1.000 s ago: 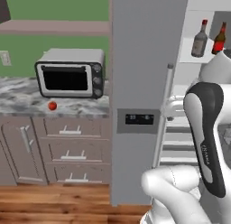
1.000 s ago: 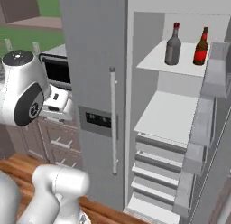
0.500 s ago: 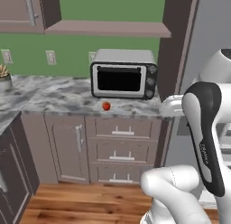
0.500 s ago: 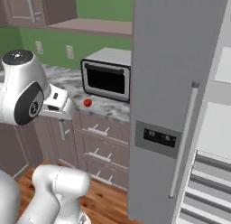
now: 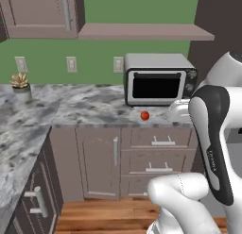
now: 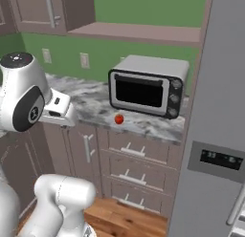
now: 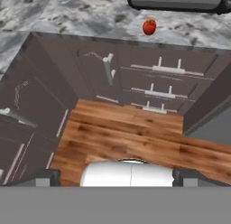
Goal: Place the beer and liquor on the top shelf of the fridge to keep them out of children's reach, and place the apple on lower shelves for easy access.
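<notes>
The apple (image 5: pixel 144 115) is a small red fruit lying on the marble counter just in front of the microwave, near the counter's front edge. It is seen again as the apple (image 6: pixel 119 119) and, in the hand view, far off as the apple (image 7: pixel 149 26). My gripper (image 7: pixel 117 177) hangs well short of it, over the wood floor, its fingertips (image 7: pixel 45 176) wide apart with nothing between them. The fridge (image 6: pixel 217 102) shows as a closed-looking grey door with a dark display panel at the right. The beer, the liquor, the top shelf and the lower shelves are out of view.
A grey microwave (image 5: pixel 158 79) stands on the marble counter (image 5: pixel 80 110), which turns a corner toward me on the left. Below are a cabinet door and drawers (image 5: pixel 160 155). A small potted plant (image 5: pixel 20 84) sits at far left. Wall cabinets and a shelf (image 5: pixel 142 32) hang above.
The whole picture has swung left: the cameras turned from the open fridge, with both bottles on its top shelf, to the counter with the microwave and apple. The gripper stayed open.
</notes>
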### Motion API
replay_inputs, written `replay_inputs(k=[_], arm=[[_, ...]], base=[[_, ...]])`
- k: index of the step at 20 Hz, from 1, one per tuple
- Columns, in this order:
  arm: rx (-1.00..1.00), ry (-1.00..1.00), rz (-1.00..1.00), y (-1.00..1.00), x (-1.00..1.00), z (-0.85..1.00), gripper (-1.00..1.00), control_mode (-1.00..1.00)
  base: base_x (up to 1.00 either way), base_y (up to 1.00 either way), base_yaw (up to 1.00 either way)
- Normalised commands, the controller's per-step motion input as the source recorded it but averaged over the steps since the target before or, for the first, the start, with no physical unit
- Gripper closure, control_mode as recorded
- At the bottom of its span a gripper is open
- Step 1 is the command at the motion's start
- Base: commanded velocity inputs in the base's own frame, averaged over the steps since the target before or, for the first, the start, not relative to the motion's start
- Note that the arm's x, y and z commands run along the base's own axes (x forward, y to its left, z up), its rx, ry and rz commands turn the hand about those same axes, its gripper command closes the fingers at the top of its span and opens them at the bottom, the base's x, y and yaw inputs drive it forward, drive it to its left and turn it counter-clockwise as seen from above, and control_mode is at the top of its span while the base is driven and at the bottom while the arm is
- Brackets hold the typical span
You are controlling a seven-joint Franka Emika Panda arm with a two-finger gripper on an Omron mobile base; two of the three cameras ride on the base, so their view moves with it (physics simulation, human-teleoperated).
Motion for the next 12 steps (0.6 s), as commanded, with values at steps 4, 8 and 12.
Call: replay_inputs(k=[4, 8, 12], arm=[[0.0, 0.0, 0.0, 0.0, 0.0, 0.0, -1.0, 1.0], [0.0, 0.0, 0.0, 0.0, 0.0, 0.0, -1.0, 1.0], [0.0, 0.0, 0.0, 0.0, 0.0, 0.0, -1.0, 1.0]], base=[[0.53, 0.48, -0.33], [0.59, 0.33, -0.28], [0.6, 0.27, -0.25]])
